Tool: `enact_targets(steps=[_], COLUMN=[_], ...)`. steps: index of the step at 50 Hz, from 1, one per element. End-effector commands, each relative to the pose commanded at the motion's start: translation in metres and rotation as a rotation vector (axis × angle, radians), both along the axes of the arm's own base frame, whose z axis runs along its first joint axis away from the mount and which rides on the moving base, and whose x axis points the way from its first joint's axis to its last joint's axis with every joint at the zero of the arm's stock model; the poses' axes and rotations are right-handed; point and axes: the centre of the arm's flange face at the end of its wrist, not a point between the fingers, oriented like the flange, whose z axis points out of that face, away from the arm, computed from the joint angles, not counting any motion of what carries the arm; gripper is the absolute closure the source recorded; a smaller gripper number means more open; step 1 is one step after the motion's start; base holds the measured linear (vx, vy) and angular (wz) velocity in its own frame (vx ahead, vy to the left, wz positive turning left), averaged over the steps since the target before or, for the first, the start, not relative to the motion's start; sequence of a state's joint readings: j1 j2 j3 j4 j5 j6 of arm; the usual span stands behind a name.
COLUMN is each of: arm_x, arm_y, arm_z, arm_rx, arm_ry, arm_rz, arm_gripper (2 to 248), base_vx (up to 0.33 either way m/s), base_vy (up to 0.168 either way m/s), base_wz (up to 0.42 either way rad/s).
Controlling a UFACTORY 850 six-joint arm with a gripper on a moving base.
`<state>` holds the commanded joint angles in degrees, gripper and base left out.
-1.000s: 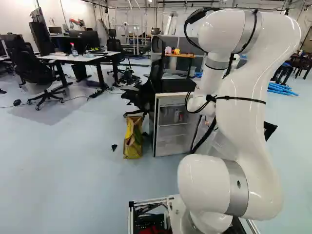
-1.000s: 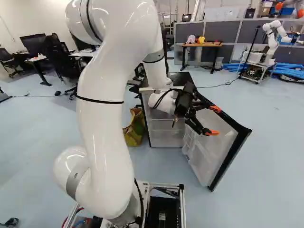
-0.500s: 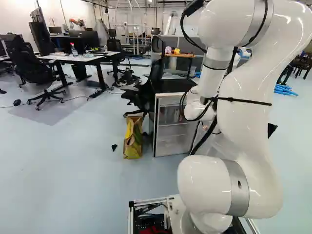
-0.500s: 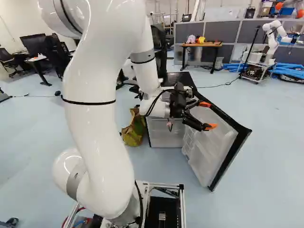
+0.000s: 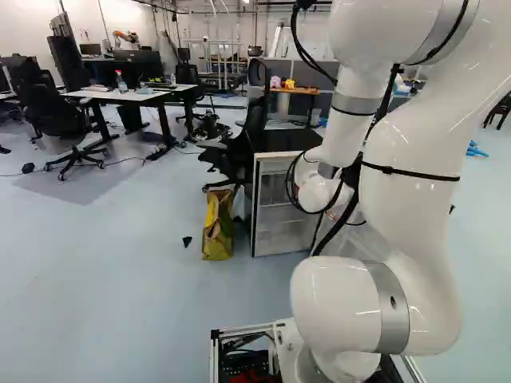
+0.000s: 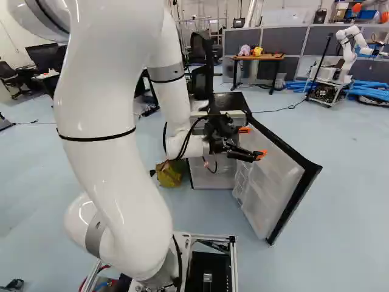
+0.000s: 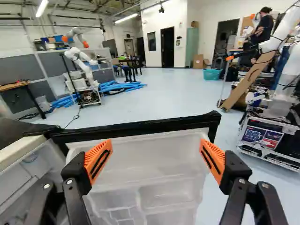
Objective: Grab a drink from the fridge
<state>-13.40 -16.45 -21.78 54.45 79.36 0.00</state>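
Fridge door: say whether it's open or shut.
Open. The door stands swung out from the fridge, its inner shelves in view.

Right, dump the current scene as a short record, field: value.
fridge: small, black top
door: swung open, translucent plastic lining
hand: open, nothing between its fingers, aimed at the door's inner side
contact with door: cannot tell
drink: none made out
bag: yellow, on the floor beside the fridge
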Motion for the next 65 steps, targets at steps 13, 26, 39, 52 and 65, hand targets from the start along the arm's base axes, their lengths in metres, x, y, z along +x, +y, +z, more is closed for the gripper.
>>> enact_targets(steps=[13,26,39,52,65], arm_x=[-0.018,-0.034,-0.026,-0.018,-0.012], arm_y=[0.023,0.044,0.053,0.063,0.073], arm_z=[0.003,0.005,0.005,-0.005,-0.017], arm_rx=[-0.007,-0.014,-0.024,-0.02,-0.008], arm_ry=[0.021,0.036,0.039,0.069,0.102], arm_rz=[0.168,0.333,0.47,0.608,0.745], arm_gripper=[3,3,3,3,3], base_vx=[0.0,0.0,0.0,0.0,0.0], base_vy=[0.0,0.0,0.0,0.0,0.0], base_wz=[0.0,0.0,0.0,0.0,0.0])
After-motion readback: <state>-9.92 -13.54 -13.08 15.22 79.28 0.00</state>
